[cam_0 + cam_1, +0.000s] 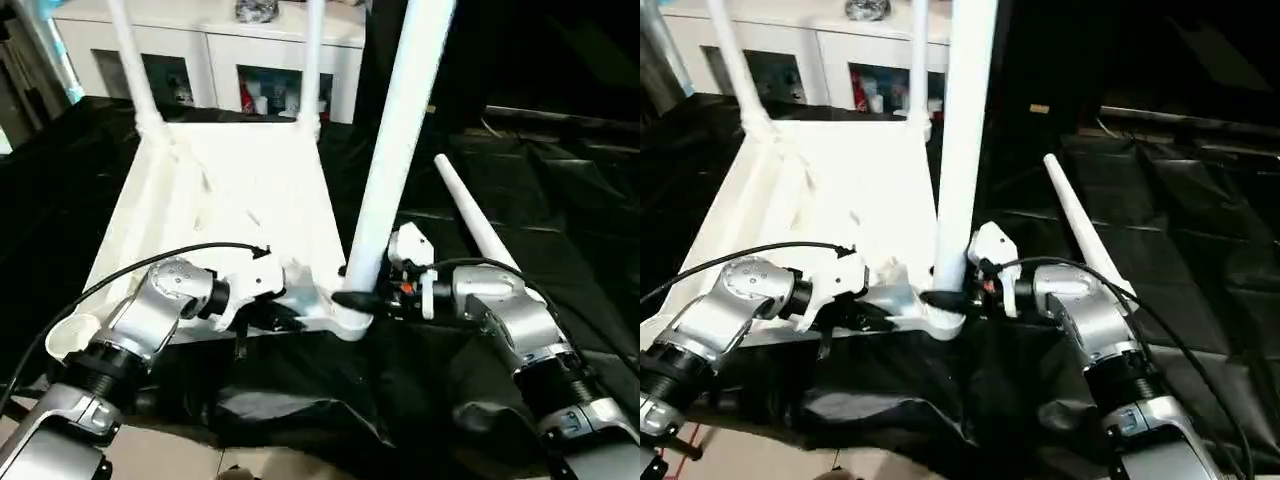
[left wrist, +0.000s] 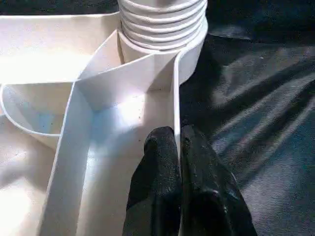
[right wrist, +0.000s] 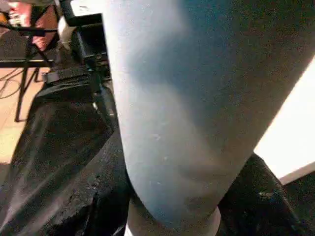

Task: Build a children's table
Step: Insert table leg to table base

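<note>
Black plastic sheeting (image 1: 560, 190), glossy and creased, covers the work surface. On it the white plastic table top (image 1: 240, 200) lies upside down, ribbed underside up, smooth thin-walled ribs forming compartments, corners rounded and lobed.

White cabinet (image 1: 210, 50) with glass doors stands behind the far edge of the top.

Legs, all white, round, tapered:
- Two far legs (image 1: 130, 60) stand upright in the far corner sockets, one at each corner.
- Near-right leg (image 1: 400, 140) stands in the near-right corner socket, leaning slightly. Left wrist view shows its ridged, threaded base (image 2: 162, 19) seated in the round socket collar.
- Loose leg (image 1: 480, 225) lies flat on the sheeting to the right of the top, apart from it.
- Near-left corner socket (image 1: 70, 335) is an open round cup with no leg in it.

Right gripper (image 1: 355, 298): black fingers wrapped around the base of the near-right leg just above the socket, one finger (image 3: 88, 196) on each side, pressing the smooth tube.

Left gripper (image 2: 178, 162): fingers nearly together, pinching the thin upright edge wall of the table top near the near-right socket; the wall passes between the two rubbery, matte pads (image 2: 157, 172).
</note>
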You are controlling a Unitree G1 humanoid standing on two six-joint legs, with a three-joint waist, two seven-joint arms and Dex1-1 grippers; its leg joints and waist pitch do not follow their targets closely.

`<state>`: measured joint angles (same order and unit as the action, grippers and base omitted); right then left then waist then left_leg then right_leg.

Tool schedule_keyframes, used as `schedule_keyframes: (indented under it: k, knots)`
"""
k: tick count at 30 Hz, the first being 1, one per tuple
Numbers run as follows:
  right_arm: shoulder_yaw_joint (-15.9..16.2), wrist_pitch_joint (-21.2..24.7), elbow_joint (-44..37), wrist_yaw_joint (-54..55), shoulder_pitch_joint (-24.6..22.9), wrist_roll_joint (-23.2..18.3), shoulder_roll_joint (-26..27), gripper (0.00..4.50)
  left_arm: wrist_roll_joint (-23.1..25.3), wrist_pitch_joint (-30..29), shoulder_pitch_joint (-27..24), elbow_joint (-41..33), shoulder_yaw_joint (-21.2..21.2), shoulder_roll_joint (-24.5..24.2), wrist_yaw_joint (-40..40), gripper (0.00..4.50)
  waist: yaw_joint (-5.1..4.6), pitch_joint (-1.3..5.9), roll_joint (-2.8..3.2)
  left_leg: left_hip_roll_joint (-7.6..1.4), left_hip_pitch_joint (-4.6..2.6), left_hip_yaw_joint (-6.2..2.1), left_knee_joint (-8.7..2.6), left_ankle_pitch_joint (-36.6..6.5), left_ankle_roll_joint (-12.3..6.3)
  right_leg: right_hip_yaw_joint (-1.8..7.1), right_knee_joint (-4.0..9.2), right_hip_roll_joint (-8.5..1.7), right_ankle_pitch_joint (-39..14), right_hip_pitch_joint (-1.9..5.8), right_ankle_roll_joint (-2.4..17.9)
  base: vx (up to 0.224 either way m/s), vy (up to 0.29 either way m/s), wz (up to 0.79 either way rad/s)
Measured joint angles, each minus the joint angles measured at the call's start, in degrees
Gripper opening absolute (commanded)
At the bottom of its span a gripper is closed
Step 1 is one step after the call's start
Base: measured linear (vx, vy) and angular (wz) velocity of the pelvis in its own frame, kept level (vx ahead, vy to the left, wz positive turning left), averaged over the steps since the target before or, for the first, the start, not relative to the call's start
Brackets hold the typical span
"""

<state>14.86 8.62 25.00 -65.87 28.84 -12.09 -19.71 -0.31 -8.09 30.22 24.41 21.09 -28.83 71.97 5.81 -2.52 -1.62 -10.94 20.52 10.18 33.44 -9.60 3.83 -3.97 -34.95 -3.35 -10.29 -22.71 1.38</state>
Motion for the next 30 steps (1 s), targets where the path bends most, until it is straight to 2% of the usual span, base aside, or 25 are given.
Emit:
schedule_keyframes:
  k: [6,9,13,16,19,22,25,30]
  knots:
    - [-0.61,-0.77,2.02,1.41,0.42,0.0,1.09,1.91,0.01,-0.79,0.01,0.33,-0.16,0.36,-1.23,0.0,-0.1,0.0,0.01,0.0,-0.14,0.0,0.03,0.01,0.01,0.0,-0.02,0.0,0.01,0.11,0.02,0.0,0.0,0.0]
    - [-2.06,-1.08,5.96,8.29,2.03,1.01,4.15,1.9,0.24,-3.35,1.01,2.17,-1.0,2.1,-4.88,0.0,-0.93,-0.07,0.07,0.0,-0.56,-0.03,0.11,0.0,0.01,-0.03,-0.02,0.0,0.03,0.42,0.05,0.0,0.0,0.0]
    - [-4.05,-1.66,10.46,18.04,4.16,1.77,7.29,1.9,1.36,-6.86,2.48,3.71,-2.13,4.69,-9.96,0.0,-2.33,-0.17,0.19,-0.02,-0.48,-0.58,0.11,0.0,0.01,-0.63,0.61,-0.03,0.02,0.43,0.03,0.0,0.0,0.0]
    - [-5.68,-1.67,14.5,25.71,6.57,2.4,10.1,1.9,2.51,-10.54,4.55,4.92,-2.18,7.45,-14.76,0.0,-2.79,-0.21,0.26,-0.07,-0.41,-0.87,0.11,0.0,0.01,-1.27,1.05,-0.17,0.02,0.45,0.04,0.0,0.0,0.0]
    - [-8.01,-1.48,20.01,35.6,10.35,3.57,12.97,1.9,4.29,-16.84,7.75,6.94,-2.49,12.14,-22.51,0.0,-2.95,-0.28,0.34,-0.04,-0.41,-0.95,0.17,0.0,0.01,-1.44,1.21,-0.25,0.03,0.44,0.04,0.0,0.0,0.0]
    - [-9.74,-1.48,23.38,40.75,12.6,3.68,14.82,1.9,4.42,-20.69,8.57,7.06,-3.38,15.61,-26.76,0.0,-3.3,-0.3,0.37,-0.05,-0.41,-1.01,0.14,0.0,0.01,-1.55,1.44,-0.26,0.05,0.44,0.07,0.0,0.0,0.0]
    - [-10.16,-1.52,25.39,43.31,14.21,3.73,15.29,1.9,4.45,-22.26,8.89,7.05,-3.89,17.27,-29.12,0.0,-3.66,-0.27,0.35,-0.02,-0.41,-0.99,0.07,-0.1,0.06,-1.53,1.5,-0.27,0.27,0.44,0.44,0.0,0.0,0.0]
    - [-10.99,-1.83,27.74,44.3,16.16,4.35,16.03,1.9,4.58,-22.75,9.47,7.19,-3.91,17.49,-30.73,0.0,-3.36,-0.25,0.36,-0.07,-0.49,-0.98,-0.24,-0.17,0.22,-1.63,1.49,-0.21,1.06,0.38,0.82,0.0,0.0,0.0]
